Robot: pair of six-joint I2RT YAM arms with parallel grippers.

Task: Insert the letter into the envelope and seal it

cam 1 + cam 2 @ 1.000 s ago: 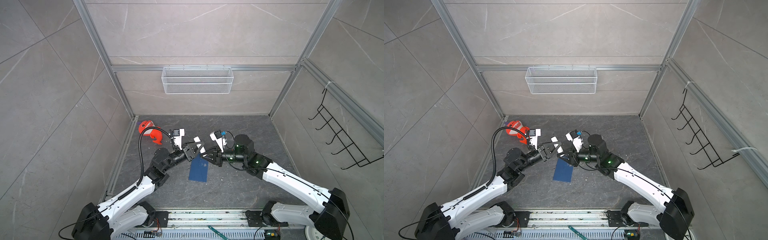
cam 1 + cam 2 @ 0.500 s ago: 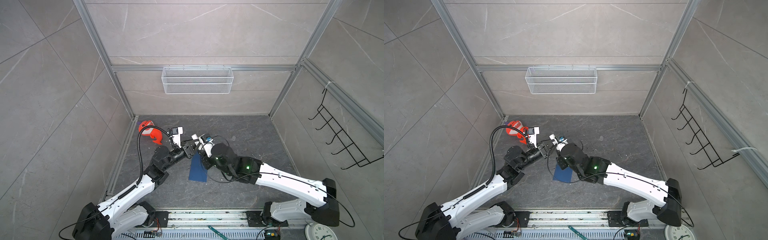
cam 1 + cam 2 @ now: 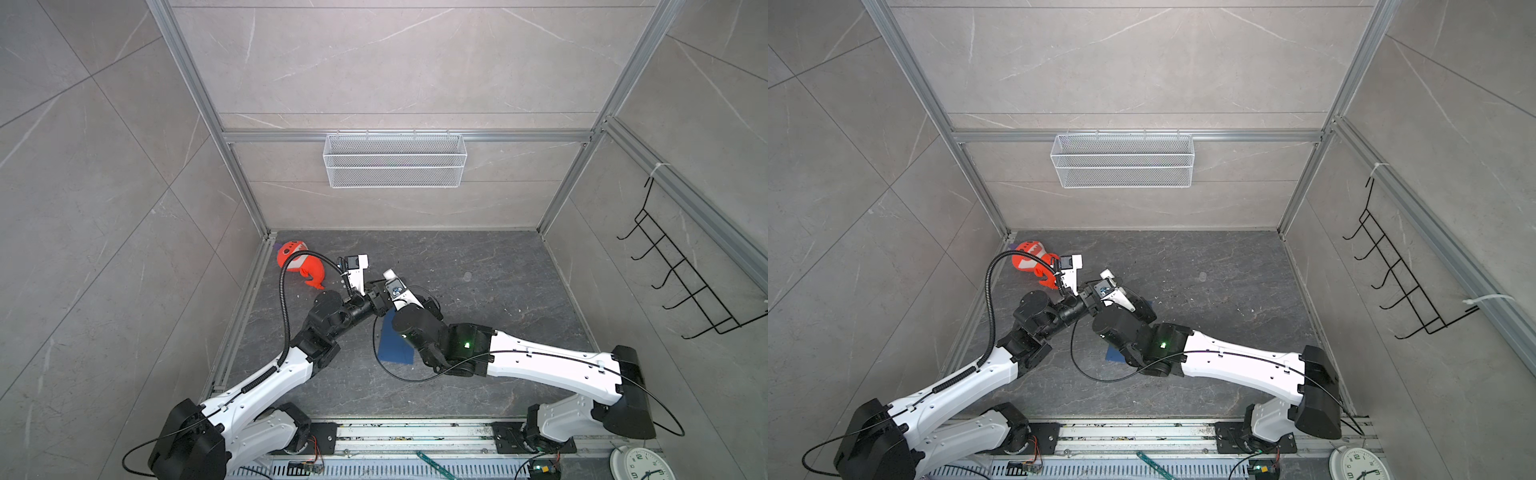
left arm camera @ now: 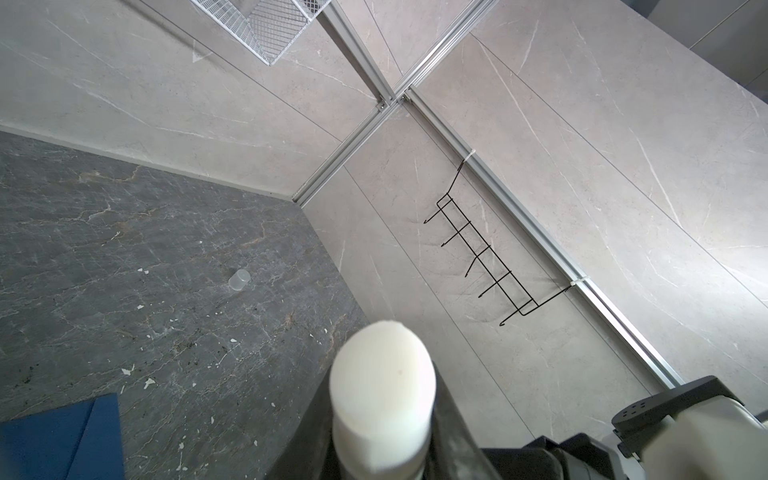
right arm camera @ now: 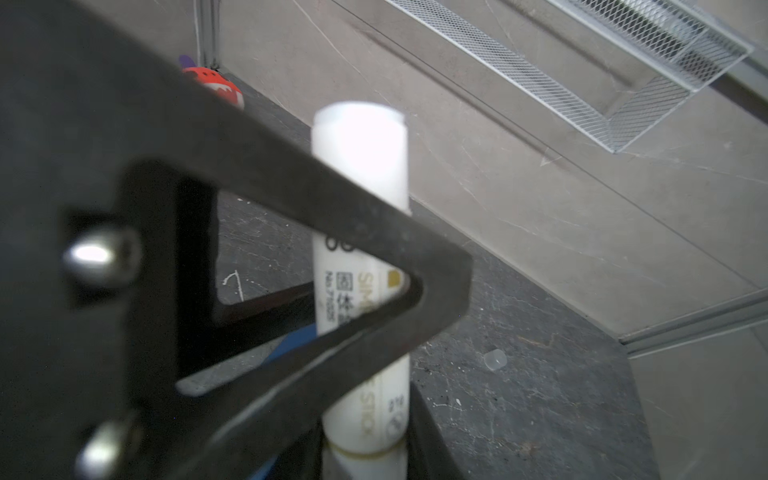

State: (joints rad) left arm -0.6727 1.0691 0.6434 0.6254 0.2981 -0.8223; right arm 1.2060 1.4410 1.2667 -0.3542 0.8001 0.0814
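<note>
1. Step in hand, as judged: sealing. Glue stick [image 5: 360, 166] being readied, with cap [image 4: 239, 279] off and lying on the desk [image 3: 519, 291], well apart from the envelope [image 3: 392, 345].
2. Left end effector [image 4: 382, 440]: narrow, clamped on the stick body; bare white glue end projecting beyond the fingers in the left wrist view.
3. Right end effector [image 5: 365, 455]: narrow, clamped on the stick base, below the printed label; judged a two-point hold for turning base against body to feed glue out.
4. Envelope position: flat on the desk near the middle; partly covered by the right arm in both top views; well below the two end effectors, not touched by either.
5. Envelope appearance: plain navy paper; straight, crisp edges; one diagonal flap line visible in the left wrist view; flap open or folded down, cannot tell.
6. Letter: not in sight in any view; judged already inside the envelope, though not confirmable from here.
7. Next move, as judged: release the stick from one end effector; lower the glue end to the flap edge; steady the envelope with the freed end effector; press lightly to avoid sliding or creasing thin paper on the smooth desk; then fold the flap over and press shut.
</note>
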